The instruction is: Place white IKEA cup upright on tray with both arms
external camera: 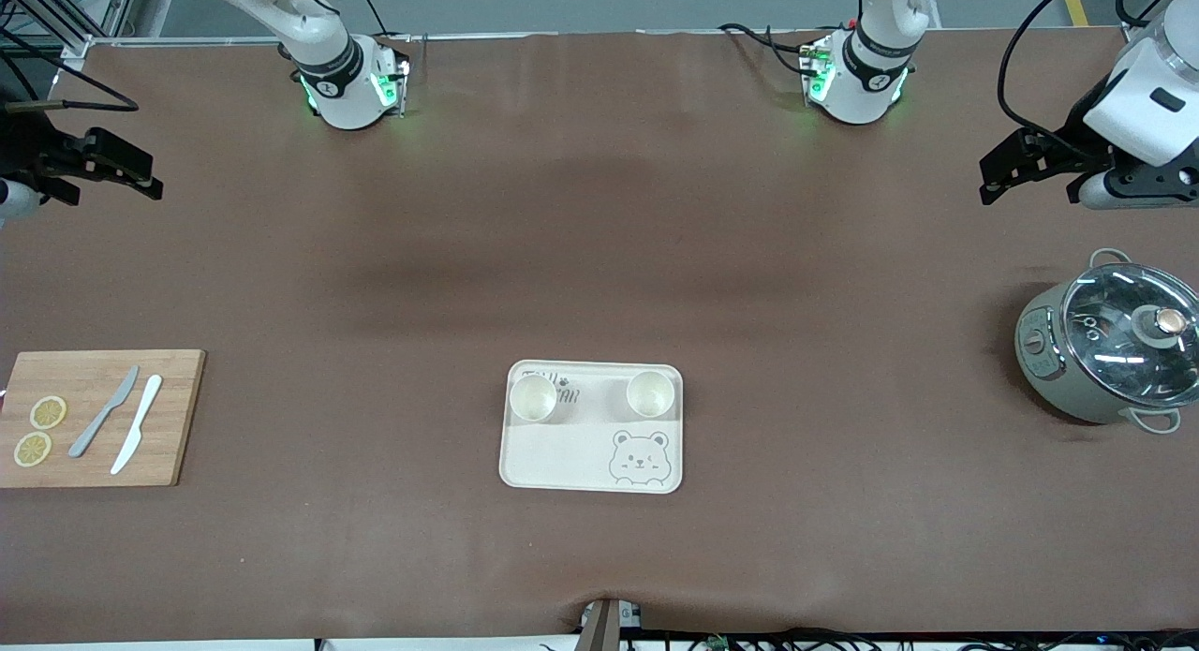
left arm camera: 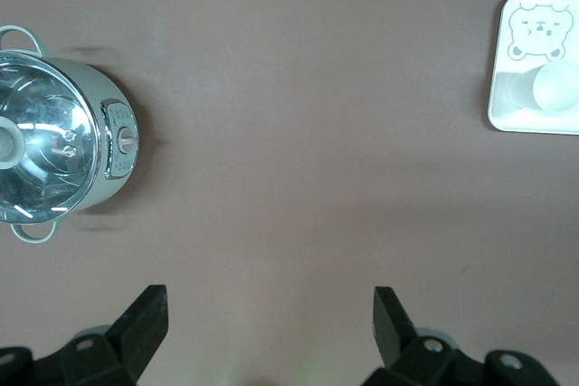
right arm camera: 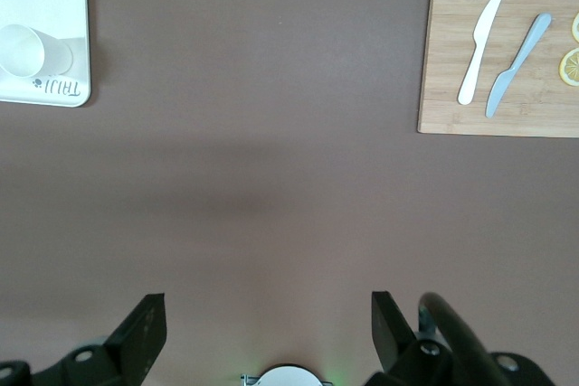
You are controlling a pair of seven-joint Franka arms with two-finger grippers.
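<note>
On the brown table (external camera: 599, 258) two white cups (external camera: 533, 397) (external camera: 650, 392) are seen upright on the cream tray (external camera: 571, 464), while the left gripper (left arm camera: 270, 314) and right gripper (right arm camera: 268, 318) are held wide open, both waiting above bare table.

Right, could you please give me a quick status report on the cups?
Left gripper and right gripper open, empty, parked at table ends. Two white cups upright on cream bear-print tray. Nothing in the way.
</note>
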